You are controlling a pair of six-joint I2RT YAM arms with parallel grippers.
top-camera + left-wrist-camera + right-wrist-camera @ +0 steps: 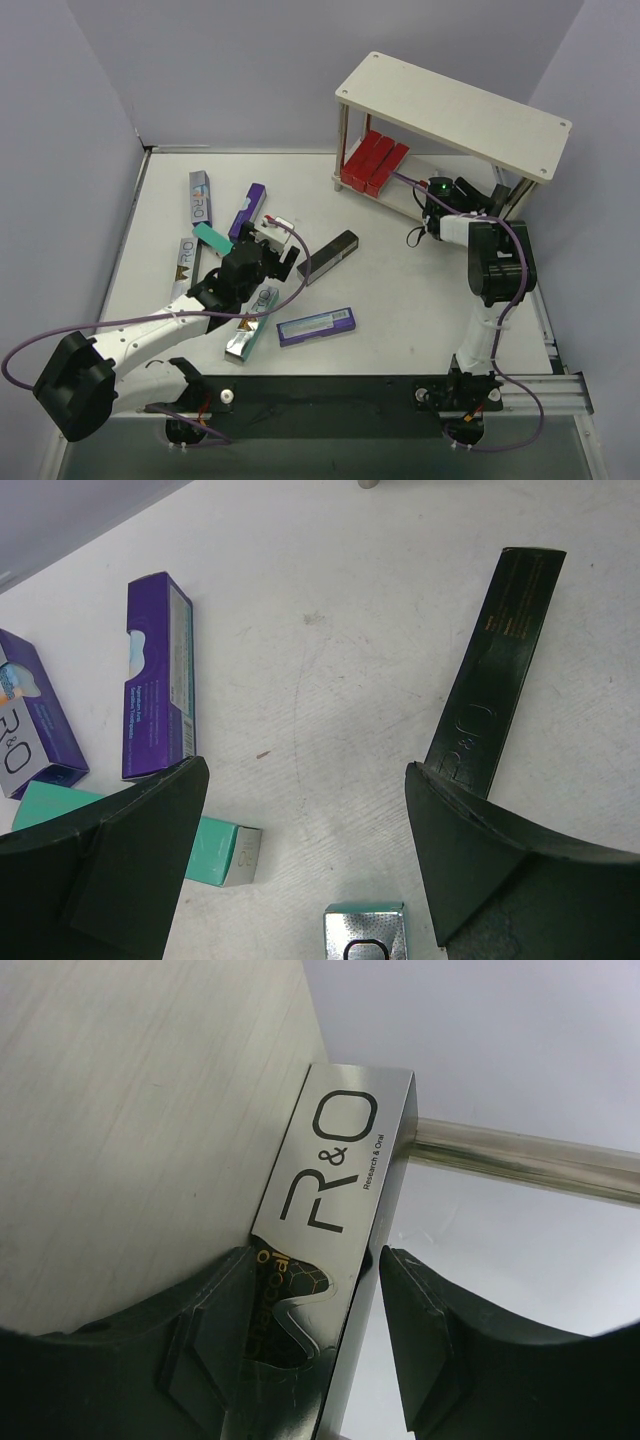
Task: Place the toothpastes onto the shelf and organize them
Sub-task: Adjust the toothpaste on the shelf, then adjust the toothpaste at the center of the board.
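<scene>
Nearest me, a purple-and-silver carton lies flat with its long axis running left to right. Left of it a teal-and-silver carton is partly covered by my left arm.

My left pincer hangs over the white table, jaws spread wide with nothing between them. Just right of it a matte black carton points far and slightly right, and my finger cuts off its near end. To the left a purple carton points far. A plain teal carton lies crosswise, half hidden under my other finger. A silver-faced carton lies farther left.

Far right stands the shelf, made of pale flat boards on thin metal legs. Red cartons lie side by side on its lower board, long axes running near-left to far-right, and the top board hides their far ends.

My right pincer sits by the lower tier, closed on a mirror-silver carton printed "R&O". The carton points straight away from my wrist, and its far end is at a metal rod. It seems to lie against a pale brushed board, though I cannot tell which tier. From overhead this carton is partly hidden.
</scene>
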